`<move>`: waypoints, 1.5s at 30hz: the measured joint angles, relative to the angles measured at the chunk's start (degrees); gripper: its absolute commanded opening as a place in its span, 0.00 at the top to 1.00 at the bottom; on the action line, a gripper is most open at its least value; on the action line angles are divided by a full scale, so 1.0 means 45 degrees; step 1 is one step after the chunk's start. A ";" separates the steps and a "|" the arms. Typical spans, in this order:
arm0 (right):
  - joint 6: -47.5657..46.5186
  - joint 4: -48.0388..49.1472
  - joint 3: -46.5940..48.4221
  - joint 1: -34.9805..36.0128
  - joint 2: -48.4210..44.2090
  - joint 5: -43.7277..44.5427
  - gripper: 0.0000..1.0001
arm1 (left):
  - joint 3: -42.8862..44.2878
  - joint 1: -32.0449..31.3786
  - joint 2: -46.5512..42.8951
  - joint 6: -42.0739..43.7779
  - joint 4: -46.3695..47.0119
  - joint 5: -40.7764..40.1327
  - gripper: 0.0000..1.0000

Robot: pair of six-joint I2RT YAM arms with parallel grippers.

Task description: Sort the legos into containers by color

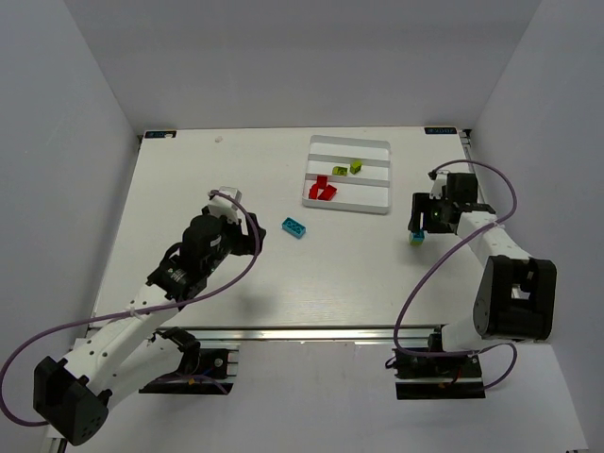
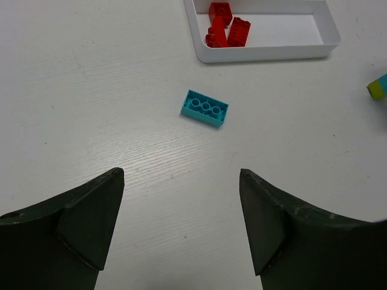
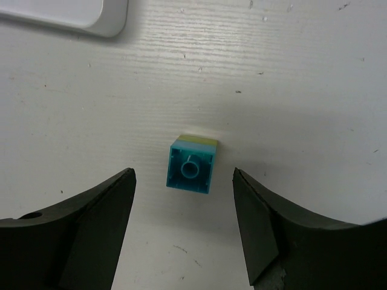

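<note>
- Legos are partly sorted: red bricks (image 2: pixel 225 29) sit heaped in the white tray's (image 2: pixel 266 54) nearest compartment. Two yellow-green bricks (image 1: pixel 348 169) lie in the middle one.
- A cyan brick (image 2: pixel 205 108) lies loose on the table (image 2: pixel 91 90), near the tray's front left corner. It is upside down with its hollow tubes showing. Its long axis slants from far-left to near-right of the left wrist view.
- The left gripper (image 2: pixel 181 181) hangs short of it, fingers spread wide and holding nothing, probably lining up a grab.
- A small square piece (image 3: pixel 191 172), cyan with a yellow-green layer, rests on the table right of the tray, hollow side up.
- The right gripper (image 3: pixel 183 174) straddles that piece with jaws apart, not touching it.
</note>
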 measured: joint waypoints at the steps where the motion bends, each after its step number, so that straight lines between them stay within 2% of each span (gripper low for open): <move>1: 0.0039 0.0019 0.0097 0.0044 0.0097 0.0053 0.30 | 0.0000 0.0000 0.0000 0.0039 -0.0010 -0.0034 0.14; 12: 0.0073 0.0029 0.0194 0.0476 0.0811 0.0855 0.34 | 0.0000 -0.0005 0.0010 0.0228 -0.0325 -0.0107 0.14; 22: 0.0024 0.0019 0.0194 0.0559 0.1282 0.1379 0.48 | 0.0000 -0.0005 0.0029 0.0248 -0.0325 -0.0034 0.13; 25: -0.0005 0.0019 0.0194 0.0559 0.1341 0.1389 0.56 | 0.0000 -0.0005 0.0131 0.0253 -0.0321 0.0189 0.13; 28: -0.0019 0.0034 0.0194 0.0670 0.1341 0.1443 0.69 | 0.0000 -0.0005 0.0175 0.0253 -0.0277 0.0539 0.14; 29: 0.0005 0.0039 0.0194 0.0733 0.1341 0.1457 0.77 | -0.0005 -0.0005 0.0175 0.0253 -0.0199 0.0733 0.14; 31: -0.0044 0.0044 0.0194 0.0850 0.1341 0.1447 0.81 | -0.0117 -0.0024 0.0136 0.0257 0.0170 0.1409 0.14; 32: -0.0063 0.0039 0.0194 0.0894 0.1341 0.1399 0.89 | -0.0228 -0.0039 0.0092 0.0253 0.0423 0.1841 0.14; 35: -0.0452 -0.0015 0.0194 0.0923 0.1195 0.0364 1.00 | -0.0763 -0.0087 0.0053 -0.0092 0.1583 0.3526 0.14; 37: -0.0933 -0.0185 0.0189 0.0923 0.0806 -0.1044 1.00 | -0.1326 -0.0102 0.0427 -0.0709 0.3177 0.5032 0.12; 41: -0.2477 -0.0996 0.0282 0.0976 -0.0350 -0.5226 1.00 | -0.2885 -0.0262 0.2982 -0.3366 0.8442 0.7970 0.10; 45: -0.5270 -0.3575 0.1205 0.1273 -0.0248 -0.9700 1.00 | -0.3823 -0.0661 0.6329 -0.6144 1.3342 0.9418 0.08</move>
